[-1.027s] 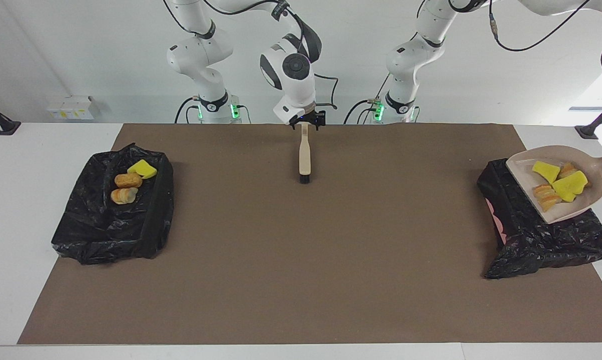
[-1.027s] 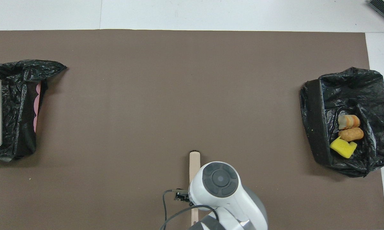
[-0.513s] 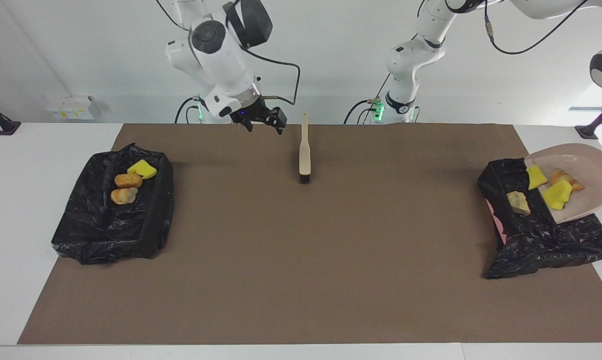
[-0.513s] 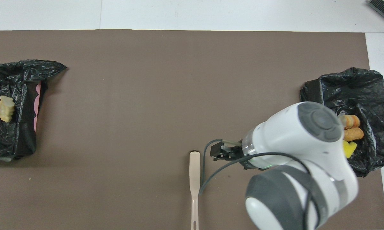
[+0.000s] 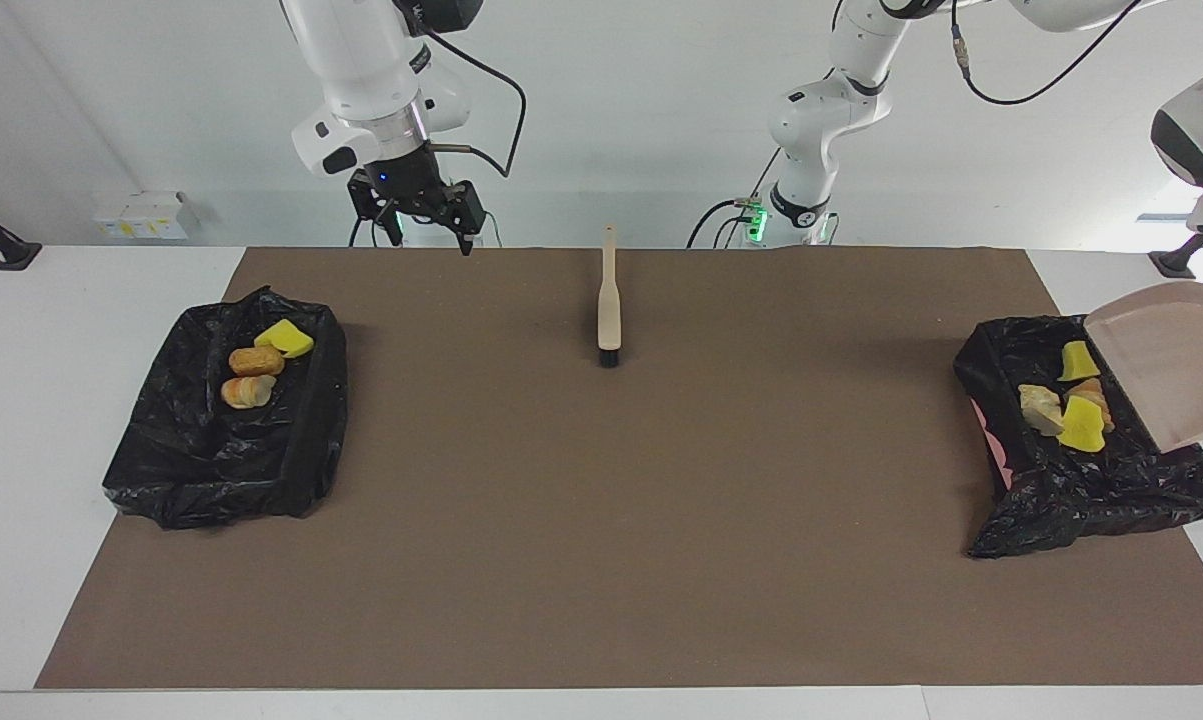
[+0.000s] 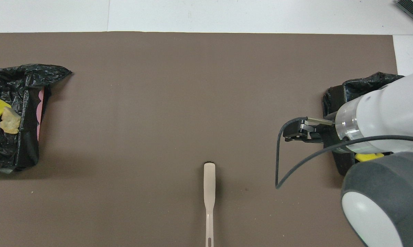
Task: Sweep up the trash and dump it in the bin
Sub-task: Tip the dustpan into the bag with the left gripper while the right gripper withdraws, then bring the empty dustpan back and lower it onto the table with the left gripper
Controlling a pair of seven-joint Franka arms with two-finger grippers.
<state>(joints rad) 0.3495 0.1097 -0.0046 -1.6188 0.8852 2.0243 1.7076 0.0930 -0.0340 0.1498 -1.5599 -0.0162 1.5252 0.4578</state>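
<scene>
The beige dustpan [image 5: 1176, 360] hangs steeply tilted and empty over the black-bagged bin [image 5: 1081, 500] at the left arm's end. Its handle and my left gripper are out of frame. Yellow and tan trash [image 5: 1081, 425] lies inside this bin [image 6: 21, 89], seen from overhead as chunks [image 6: 10, 120]. The other bagged bin [image 5: 211, 470], at the right arm's end, holds three trash pieces [image 5: 256, 360]. The brush [image 5: 609, 300] lies on the mat by the robots' edge, free [image 6: 209, 181]. My right gripper [image 5: 421, 235] hangs open and empty above the mat between the brush and that bin [image 6: 290, 134].
A brown mat [image 5: 601, 520] covers most of the white table. In the overhead view the right arm's body hides much of the bin [image 6: 364, 85] at its end. A small white box [image 5: 141, 215] sits near the table's corner at the right arm's end.
The right gripper let go of the brush, rose and swung toward the right arm's end. The dustpan tipped steeper, and its trash slid into the bin beneath.
</scene>
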